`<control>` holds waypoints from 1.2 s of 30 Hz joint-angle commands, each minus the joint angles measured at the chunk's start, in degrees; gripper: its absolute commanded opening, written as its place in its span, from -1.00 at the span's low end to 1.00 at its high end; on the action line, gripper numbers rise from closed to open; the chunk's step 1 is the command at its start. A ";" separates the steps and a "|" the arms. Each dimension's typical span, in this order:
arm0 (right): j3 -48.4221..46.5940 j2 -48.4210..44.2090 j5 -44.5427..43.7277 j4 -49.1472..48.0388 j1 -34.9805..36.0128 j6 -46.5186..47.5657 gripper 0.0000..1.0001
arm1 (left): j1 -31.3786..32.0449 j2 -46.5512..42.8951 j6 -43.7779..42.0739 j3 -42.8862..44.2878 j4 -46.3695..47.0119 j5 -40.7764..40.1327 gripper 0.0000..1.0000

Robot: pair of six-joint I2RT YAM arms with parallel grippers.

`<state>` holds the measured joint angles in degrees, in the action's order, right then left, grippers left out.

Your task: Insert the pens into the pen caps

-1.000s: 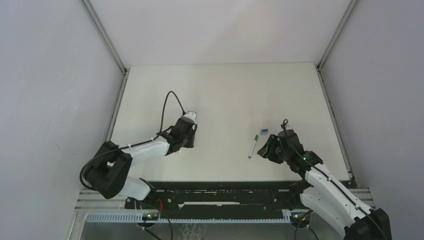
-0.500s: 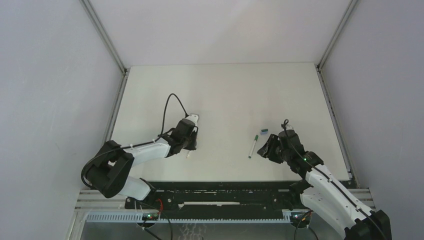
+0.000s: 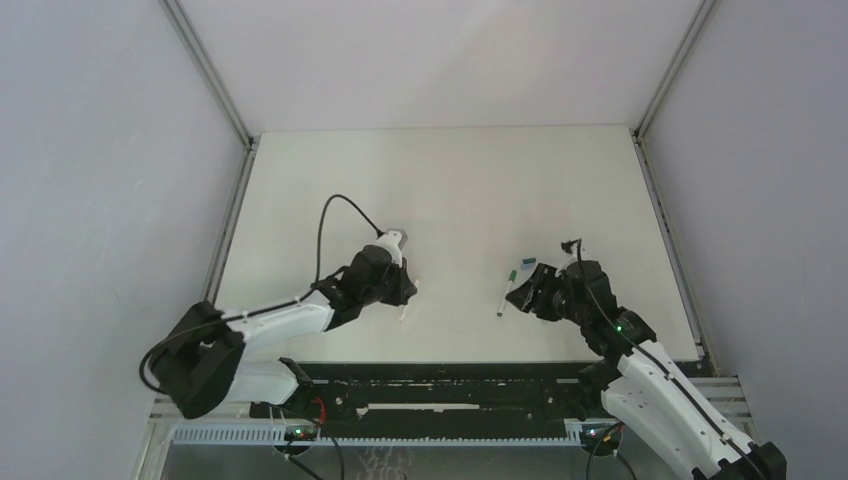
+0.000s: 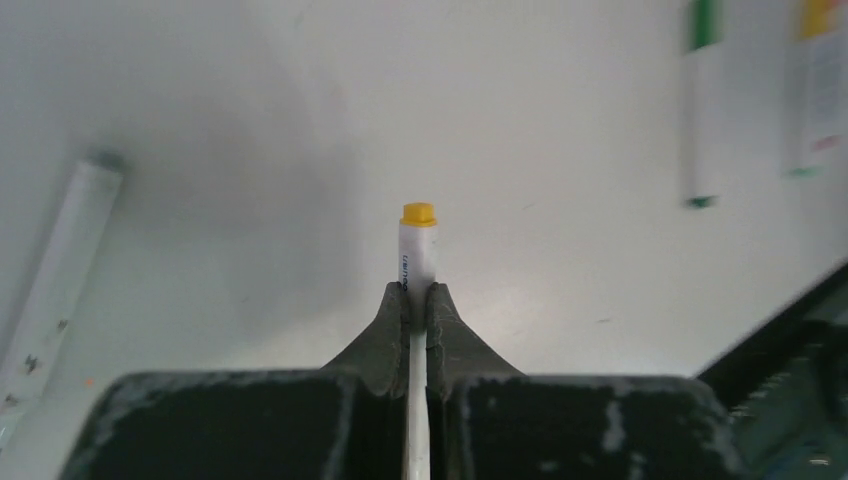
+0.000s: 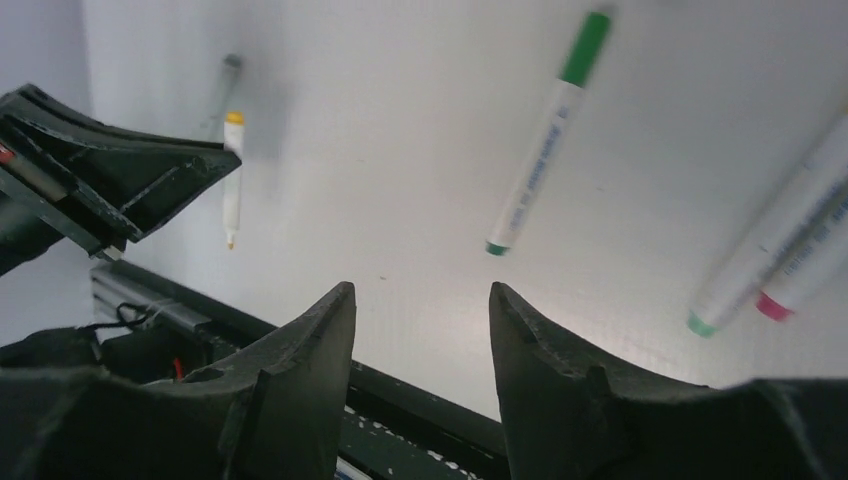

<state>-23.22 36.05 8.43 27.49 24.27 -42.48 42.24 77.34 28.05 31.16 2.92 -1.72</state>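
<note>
Pens: one white barrel w/ a yellow end (image 4: 418, 255) is pinched tight between the left gripper (image 4: 418, 300) fingers, which close on it approx. mid-length. The yellow end pokes out past the fingertips and the other end runs back toward the wrist. In the right wrist view this pen hangs roughly upright, yellow end up, small orange tip down, above the table (image 3: 450, 190). A 2nd white barrel (image 4: 58, 265) lies flat on the table, left of the held pen in the left wrist view; its end colour is too blurred to tell. A green-capped pen (image 3: 505, 292) lies on the table between the two arms, green end pointing away from the bases, just beside the right gripper (image 5: 420, 295). That gripper's fingers stand apart w/ nothing between them, low over the table. A blue cap (image 3: 527, 262) sits on the table near the green end of that pen, not touching it. In the right wrist view two more barrels lie side by side at the right edge: a green-tipped pen (image 5: 770, 245) and a pink-tipped pen (image 5: 810, 270), partly cut off by the frame.
</note>
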 commanded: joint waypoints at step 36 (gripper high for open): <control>-23.03 32.56 -0.03 -39.34 31.35 9.37 -1.00 | 0.83 -27.76 18.74 -0.74 17.21 4.96 -1.00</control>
<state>-43.33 69.04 7.16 -8.99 55.09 -33.74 42.74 50.63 46.98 31.16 17.72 3.25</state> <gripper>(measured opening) 0.081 0.023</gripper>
